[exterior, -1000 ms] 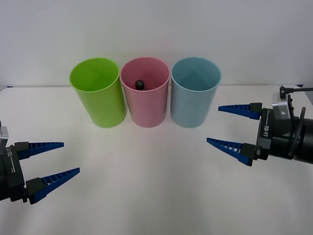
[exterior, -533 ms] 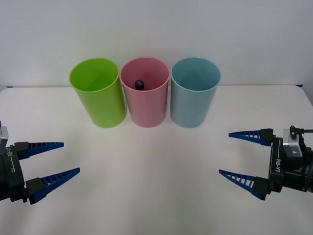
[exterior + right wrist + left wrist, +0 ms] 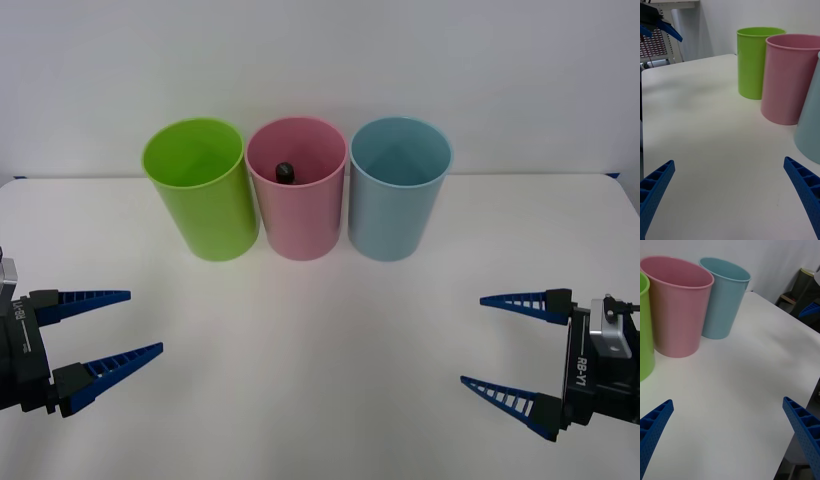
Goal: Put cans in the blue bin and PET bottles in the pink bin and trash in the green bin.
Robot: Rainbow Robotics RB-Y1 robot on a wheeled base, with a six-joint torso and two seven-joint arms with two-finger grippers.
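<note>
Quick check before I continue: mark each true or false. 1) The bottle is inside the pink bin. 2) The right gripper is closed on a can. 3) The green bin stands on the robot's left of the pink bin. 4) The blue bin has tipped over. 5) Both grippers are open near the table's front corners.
1) True: the black-capped bottle stands inside the pink bin.
2) False: the right gripper is open and holds nothing.
3) True: the green bin is on the robot's left of the pink one.
4) False: the blue bin stands upright.
5) True: the left gripper is open too, low at the left.
</note>
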